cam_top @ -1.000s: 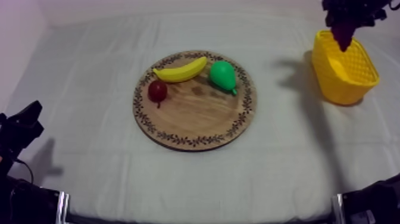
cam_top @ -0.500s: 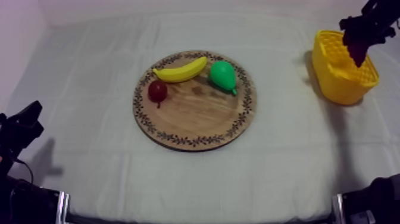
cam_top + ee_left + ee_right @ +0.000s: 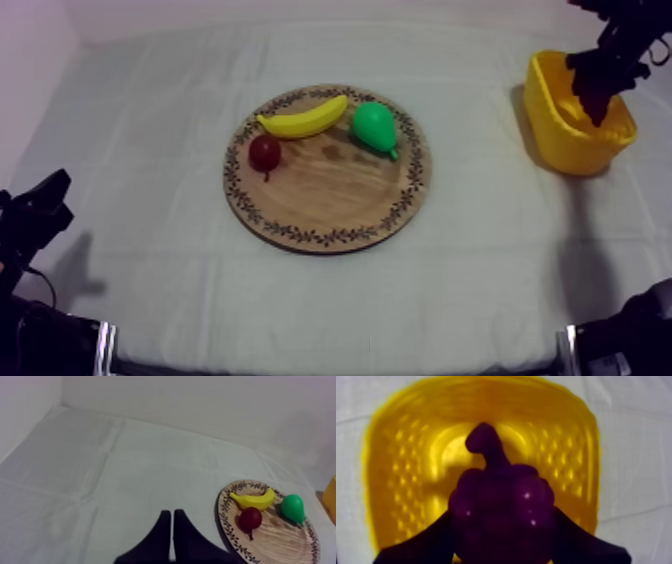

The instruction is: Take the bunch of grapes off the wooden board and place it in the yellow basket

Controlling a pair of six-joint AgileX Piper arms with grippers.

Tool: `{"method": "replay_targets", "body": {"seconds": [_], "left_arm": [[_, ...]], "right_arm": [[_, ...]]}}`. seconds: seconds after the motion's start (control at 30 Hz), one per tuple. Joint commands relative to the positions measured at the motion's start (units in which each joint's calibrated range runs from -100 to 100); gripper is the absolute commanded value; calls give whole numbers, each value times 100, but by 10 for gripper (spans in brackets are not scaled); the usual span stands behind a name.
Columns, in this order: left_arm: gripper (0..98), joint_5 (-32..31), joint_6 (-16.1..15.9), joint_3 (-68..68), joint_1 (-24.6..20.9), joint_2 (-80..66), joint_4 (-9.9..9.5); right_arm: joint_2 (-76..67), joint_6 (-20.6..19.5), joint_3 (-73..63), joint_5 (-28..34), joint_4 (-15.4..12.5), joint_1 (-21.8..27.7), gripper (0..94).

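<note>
The purple bunch of grapes [image 3: 501, 501] hangs between the fingers of my right gripper [image 3: 502, 520], which is opening just above the inside of the yellow basket [image 3: 401, 451]. From above, the right gripper [image 3: 602, 88] and the grapes [image 3: 598, 104] sit low in the mouth of the basket [image 3: 560, 130] at the far right. The round wooden board [image 3: 330, 200] lies mid-table. My left gripper [image 3: 172, 526] is shut on nothing, short of the board [image 3: 280, 536], and rests at the left edge [image 3: 45, 200].
A banana [image 3: 303, 118], a green pear [image 3: 375, 127] and a small red fruit [image 3: 264, 153] lie on the board's far half. They also appear beside the left gripper: banana [image 3: 252, 499], pear [image 3: 292, 508], red fruit [image 3: 250, 518]. Bare cloth separates board and basket.
My right gripper has carried the grapes rightward and down, from above the basket's back rim into its mouth. The left arm and the fruit on the board have not moved.
</note>
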Motion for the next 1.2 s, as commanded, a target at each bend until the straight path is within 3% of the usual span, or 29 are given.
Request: {"method": "replay_targets", "body": {"seconds": [0.0, 0.23, 0.33, 0.67, 1.17], "left_arm": [[1, -3, 0, -3, 0, 0, -1], [1, -3, 0, -3, 0, 0, -1], [1, -3, 0, -3, 0, 0, -1], [1, -3, 0, -3, 0, 0, -1], [1, -3, 0, -3, 0, 0, -1]], "right_arm": [[101, 35, 48, -37, -21, 7, 514], [237, 89, 235, -281, -32, -62, 735], [175, 94, 339, -412, -52, -111, 779], [-831, -35, 845, -858, -15, -168, 732], [-3416, -422, 2515, -1614, 220, -303, 577]]}}
